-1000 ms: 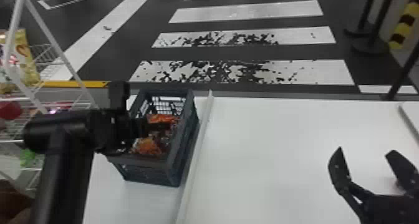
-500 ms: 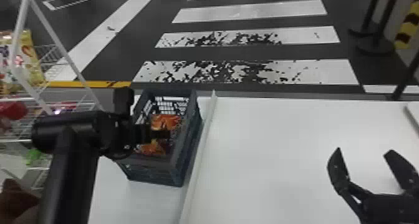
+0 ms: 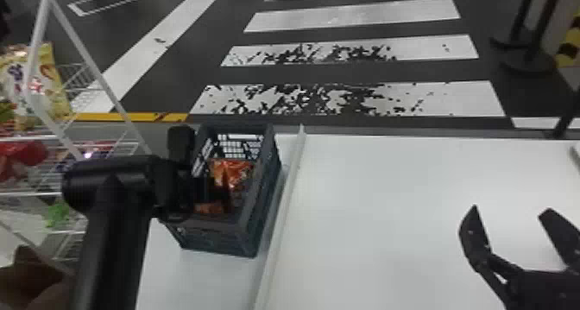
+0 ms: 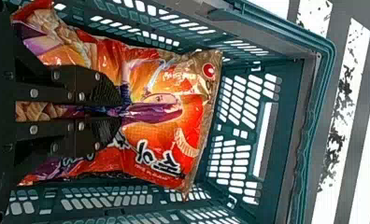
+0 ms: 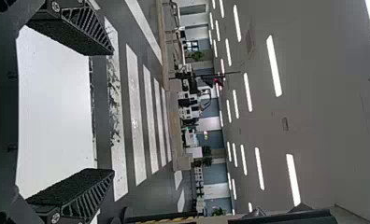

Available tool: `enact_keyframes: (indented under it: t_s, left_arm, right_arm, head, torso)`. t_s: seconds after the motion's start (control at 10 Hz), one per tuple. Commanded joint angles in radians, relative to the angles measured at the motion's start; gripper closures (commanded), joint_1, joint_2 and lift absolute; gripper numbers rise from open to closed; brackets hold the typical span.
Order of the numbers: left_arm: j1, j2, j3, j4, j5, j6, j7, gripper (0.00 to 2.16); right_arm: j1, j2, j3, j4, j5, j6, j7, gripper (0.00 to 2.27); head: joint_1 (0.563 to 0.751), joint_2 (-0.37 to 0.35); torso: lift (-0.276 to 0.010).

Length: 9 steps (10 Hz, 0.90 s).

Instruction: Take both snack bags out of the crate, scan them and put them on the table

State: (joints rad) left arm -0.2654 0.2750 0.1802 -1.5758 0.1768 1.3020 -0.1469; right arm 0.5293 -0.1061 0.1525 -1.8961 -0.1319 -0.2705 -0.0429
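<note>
Snack bag [image 4: 192, 121] sits in the crate [image 3: 215, 240], left of centre in the head view, the left gripper [image 4: 119, 111] clenched on its front. It should handle light and soft – slick outside, crushable within – so 1 deep, gentle pinch near the middle suits it. The right gripper [image 3: 511, 210] is spread and empty, lower right.

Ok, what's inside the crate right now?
In the crate lies an orange-red snack bag, with the left gripper closed on it and hiding part of it. What lies beneath is covered, so I can't tell whether a second bag is under it.
</note>
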Motion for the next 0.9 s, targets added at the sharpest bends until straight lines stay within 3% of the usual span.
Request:
enact_keyframes:
  t_s: [0.0, 0.3, 0.6, 0.8]
  left_arm:
    - [0.014, 0.0, 0.012, -0.033, 0.0, 0.001, 0.0, 2.14]
    - [0.043, -0.003, 0.022, -0.193, 0.01, 0.023, 0.018, 2.14]
    - [0.046, -0.003, 0.019, -0.299, 0.012, 0.127, 0.023, 2.14]
    - [0.066, -0.008, 0.016, -0.371, -0.005, 0.148, 0.023, 2.14]
  right_arm:
    - [-0.002, 0.0, 0.001, 0.0, 0.0, 0.009, 0.0, 0.08]
    - [-0.003, 0.0, 0.004, 0.0, 0.0, 0.012, 0.0, 0.08]
    - [-0.003, -0.001, 0.002, 0.0, 0.0, 0.018, 0.0, 0.08]
    - [-0.003, -0.001, 0.001, 0.006, 0.0, 0.018, 0.0, 0.08]
  head:
    - [0.695, 0.241]
    - [0.695, 0.246]
    - [0.695, 0.235]
    - [0.695, 0.231]
  torso:
    - [-0.092]
    - [-0.092]
    - [-0.092]
    - [-0.092]
